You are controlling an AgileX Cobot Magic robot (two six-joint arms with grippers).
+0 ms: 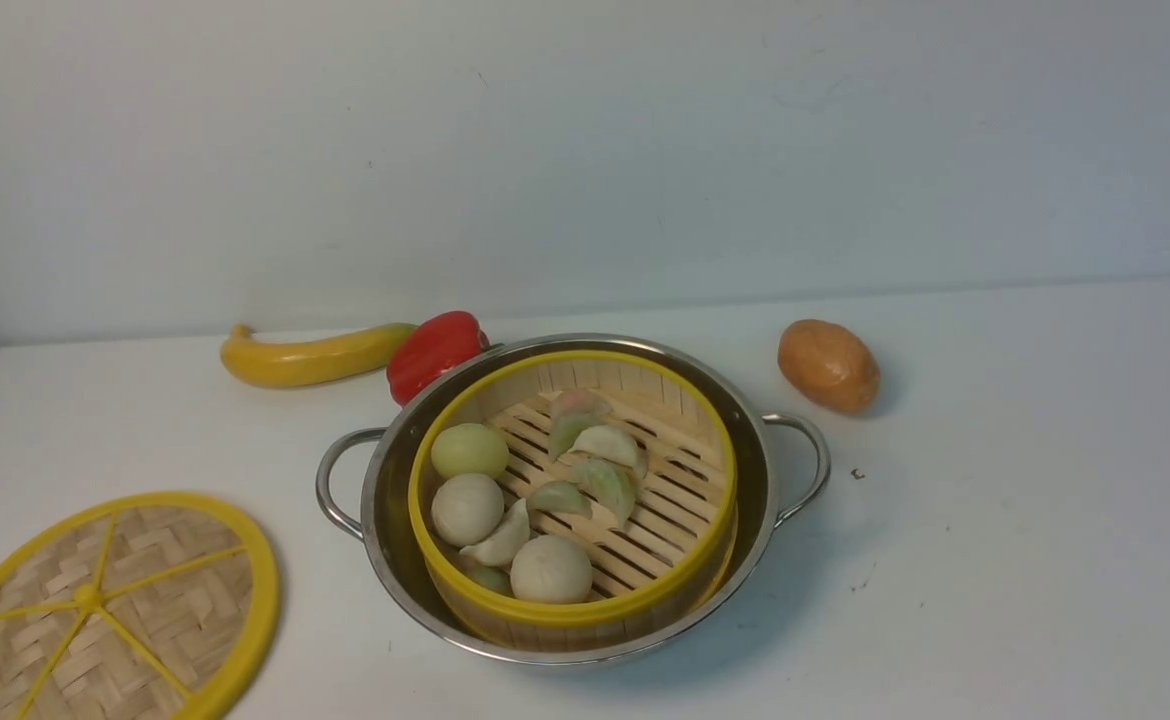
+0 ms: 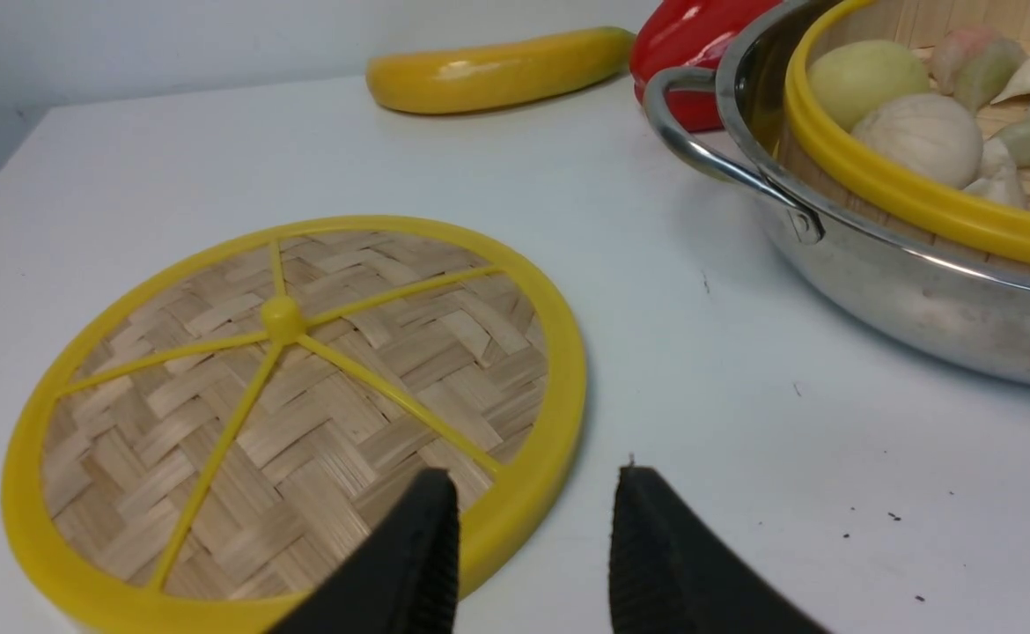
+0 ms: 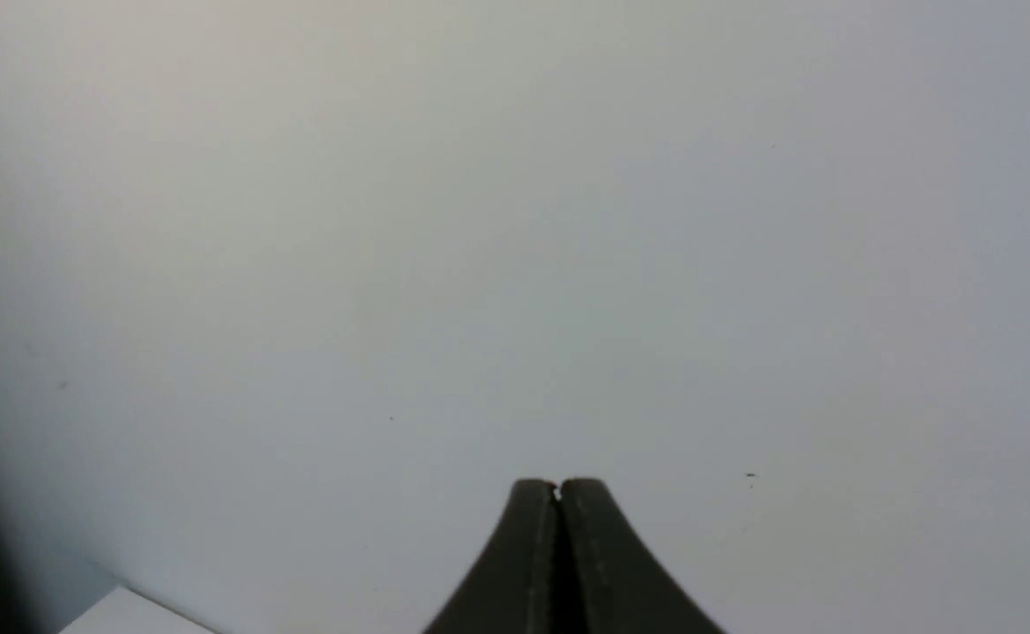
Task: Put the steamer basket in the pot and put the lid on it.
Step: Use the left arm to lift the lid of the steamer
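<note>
The steamer basket (image 1: 680, 455), bamboo with a yellow rim and holding buns and dumplings, sits inside the shiny steel pot (image 1: 390, 475) at the table's middle. The woven lid (image 1: 160, 570) lies flat on the table at the front left, apart from the pot. In the left wrist view my left gripper (image 2: 533, 480) is open, its jaws straddling the lid's (image 2: 304, 387) near yellow rim, one finger over the weave and one over bare table; the pot (image 2: 902, 282) and basket (image 2: 920, 198) lie beyond. My right gripper (image 3: 557, 486) is shut on nothing, facing a blank pale surface.
A yellow banana-like fruit (image 1: 310, 355) and a red pepper (image 1: 435, 350) lie behind the pot to the left. A brown potato (image 1: 828, 365) lies at the back right. The table's left edge runs close to the lid. Neither arm shows in the front view.
</note>
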